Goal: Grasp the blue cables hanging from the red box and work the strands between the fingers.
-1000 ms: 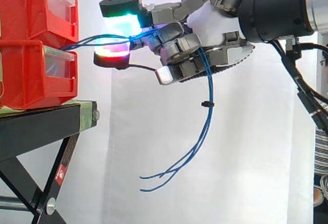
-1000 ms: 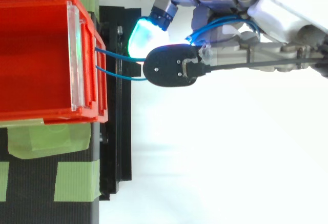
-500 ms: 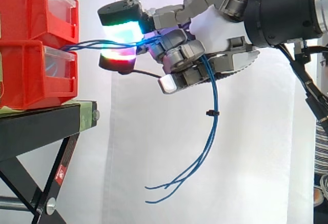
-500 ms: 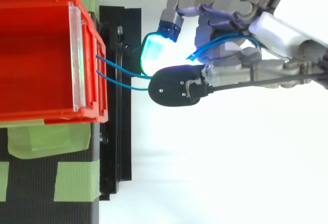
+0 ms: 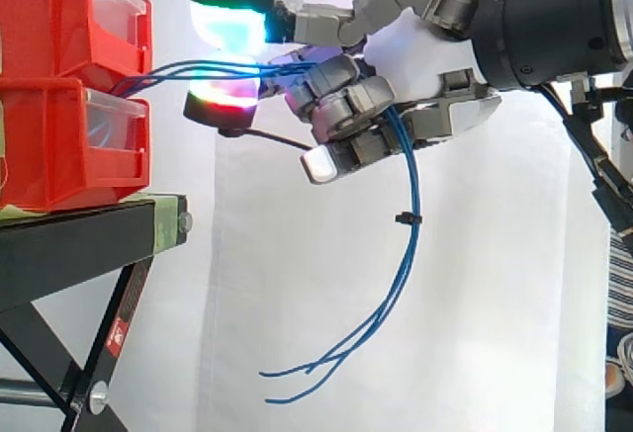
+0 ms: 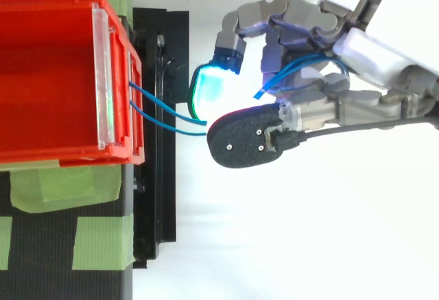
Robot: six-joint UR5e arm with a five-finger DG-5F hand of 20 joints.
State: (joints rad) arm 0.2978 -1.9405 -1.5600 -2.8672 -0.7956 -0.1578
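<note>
One camera stands beside the work, about as high as the stacked red plastic bins. It looks level across, close up, toward the white curtain. The other camera sits above and looks straight down, also close. Both see the bins, the black metal stand, the thin blue cables and the grey robot hand.
</note>
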